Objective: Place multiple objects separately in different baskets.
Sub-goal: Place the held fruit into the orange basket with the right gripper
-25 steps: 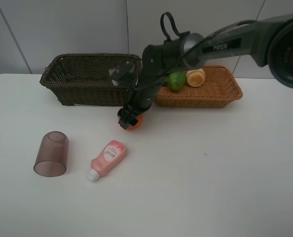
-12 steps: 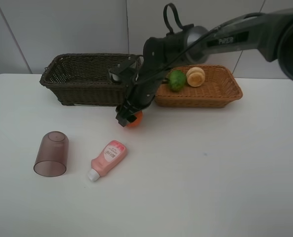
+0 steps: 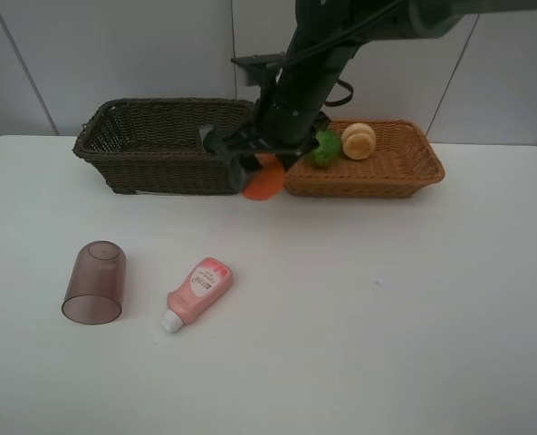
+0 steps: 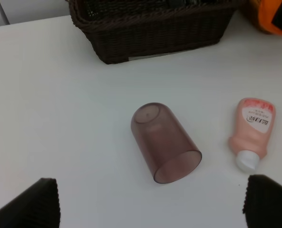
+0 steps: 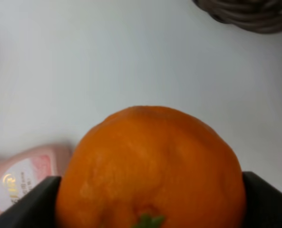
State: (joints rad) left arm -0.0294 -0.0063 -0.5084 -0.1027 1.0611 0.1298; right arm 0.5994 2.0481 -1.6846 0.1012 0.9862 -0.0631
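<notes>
My right gripper (image 3: pixel 261 174) is shut on the orange (image 3: pixel 266 183) and holds it above the table, in front of the gap between the two baskets. In the right wrist view the orange (image 5: pixel 150 161) fills the space between the fingers of that gripper (image 5: pixel 150 202). The dark brown basket (image 3: pixel 150 104) stands at the back left. The light basket (image 3: pixel 377 188) at the back right holds a green fruit (image 3: pixel 324 149) and a pale peach (image 3: pixel 359 140). The mauve cup (image 3: pixel 94 281) and the pink bottle (image 3: pixel 196 292) lie on the table. My left gripper (image 4: pixel 152 209) hangs open in front of the cup (image 4: pixel 164 142).
The white table meets a pale tiled wall just behind the baskets. The left wrist view also shows the pink bottle (image 4: pixel 251 133), the dark basket (image 4: pixel 155 28) and the orange (image 4: pixel 274 16) at the picture's edge.
The right gripper has lifted the orange off the table and carried it up and to the right, towards the light basket. The cup and pink bottle have not moved.
</notes>
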